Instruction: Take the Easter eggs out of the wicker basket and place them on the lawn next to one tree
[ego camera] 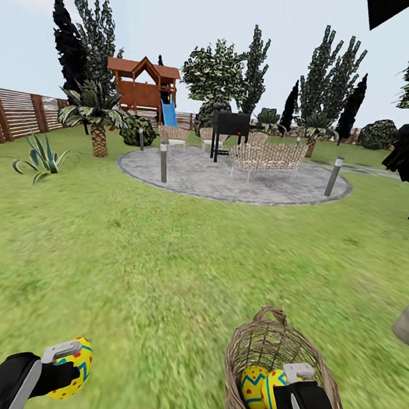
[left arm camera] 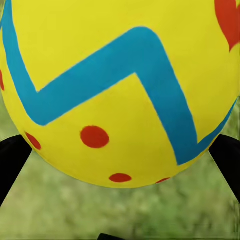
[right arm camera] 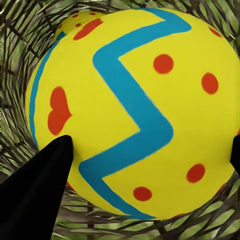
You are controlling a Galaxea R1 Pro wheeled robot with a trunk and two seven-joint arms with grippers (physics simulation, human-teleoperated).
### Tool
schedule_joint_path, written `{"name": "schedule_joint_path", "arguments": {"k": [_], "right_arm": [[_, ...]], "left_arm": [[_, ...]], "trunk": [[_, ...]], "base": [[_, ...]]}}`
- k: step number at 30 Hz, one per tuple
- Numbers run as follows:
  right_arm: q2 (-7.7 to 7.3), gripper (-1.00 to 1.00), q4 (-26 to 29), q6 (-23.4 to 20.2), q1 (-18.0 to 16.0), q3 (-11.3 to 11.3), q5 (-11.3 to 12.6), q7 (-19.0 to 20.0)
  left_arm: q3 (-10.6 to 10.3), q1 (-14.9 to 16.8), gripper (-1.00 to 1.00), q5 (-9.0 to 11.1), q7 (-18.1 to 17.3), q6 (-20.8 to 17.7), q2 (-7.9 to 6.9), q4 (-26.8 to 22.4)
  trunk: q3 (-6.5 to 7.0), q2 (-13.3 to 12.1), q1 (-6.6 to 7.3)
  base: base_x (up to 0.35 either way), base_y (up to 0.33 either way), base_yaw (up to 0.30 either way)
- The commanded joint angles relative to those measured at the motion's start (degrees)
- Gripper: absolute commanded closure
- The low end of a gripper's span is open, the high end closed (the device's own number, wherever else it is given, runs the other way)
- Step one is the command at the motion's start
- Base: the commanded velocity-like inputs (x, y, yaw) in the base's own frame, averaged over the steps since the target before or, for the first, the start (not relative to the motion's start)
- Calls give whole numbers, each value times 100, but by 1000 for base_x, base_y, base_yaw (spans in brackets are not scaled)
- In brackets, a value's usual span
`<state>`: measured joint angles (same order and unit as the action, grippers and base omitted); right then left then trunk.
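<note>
- The left gripper (ego camera: 70, 360) holds one egg (ego camera: 73, 367) clear of the basket (ego camera: 248, 345), off to that basket's left over open lawn (ego camera: 163, 256).
- In the left wrist view this egg (left arm camera: 120, 90) sits between two black fingers (left arm camera: 12, 160), one at each flank, with blurred grass behind it; its yellow shell carries a blue zigzag and red dots.
- The right gripper (ego camera: 291, 386) is down inside the basket, closed on a second egg (ego camera: 275, 393).
- In the right wrist view the second egg (right arm camera: 135, 110) is flanked by black fingers (right arm camera: 40, 185), with woven wicker (right arm camera: 15, 65) ringing it on all sides.
- A third egg (ego camera: 252, 385) lies in the basket, touching the second egg on its left side; in the right wrist view a sliver of it (right arm camera: 75, 20) peeps out behind the held one.
- The basket stands upright on the lawn, one loop handle raised at its far rim.
- Well beyond the basket lies a round stone patio (ego camera: 231, 179) with wicker chairs (ego camera: 264, 157), a black grill (ego camera: 229, 129) and short posts at its edge.
- Left of the patio stand a short palm (ego camera: 97, 117) and a wooden playhouse with a blue slide (ego camera: 143, 87).
- Tall trees (ego camera: 330, 79) rise behind the patio, and a wooden fence (ego camera: 14, 113) runs along the far left of the lawn.
</note>
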<state>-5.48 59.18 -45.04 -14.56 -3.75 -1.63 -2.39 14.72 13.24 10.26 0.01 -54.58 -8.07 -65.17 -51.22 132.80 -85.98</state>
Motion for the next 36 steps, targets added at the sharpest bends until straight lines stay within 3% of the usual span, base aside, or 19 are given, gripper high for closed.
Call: {"name": "schedule_joint_path", "arguments": {"k": [1,21,30,36], "right_arm": [[-5,100,6,-31,-3,-20,-12,-16],[-31,100,15,-31,-3,-20,-21,-16],[-40,100,6,-31,-3,-20,-29,-16],[-40,100,6,-31,-3,-20,-30,-16]], "left_arm": [[6,3,100,12,-1,-26,10,-5],[5,3,100,2,-1,-25,77,66],[-4,3,100,-7,8,-26,179,76],[-4,3,100,-7,8,-26,184,83]], "trunk": [[13,-39,24],[372,-841,463],[533,-1202,661],[641,-1443,792]], "base": [[0,0,0],[0,0,0],[-5,0,0],[-266,0,0]]}}
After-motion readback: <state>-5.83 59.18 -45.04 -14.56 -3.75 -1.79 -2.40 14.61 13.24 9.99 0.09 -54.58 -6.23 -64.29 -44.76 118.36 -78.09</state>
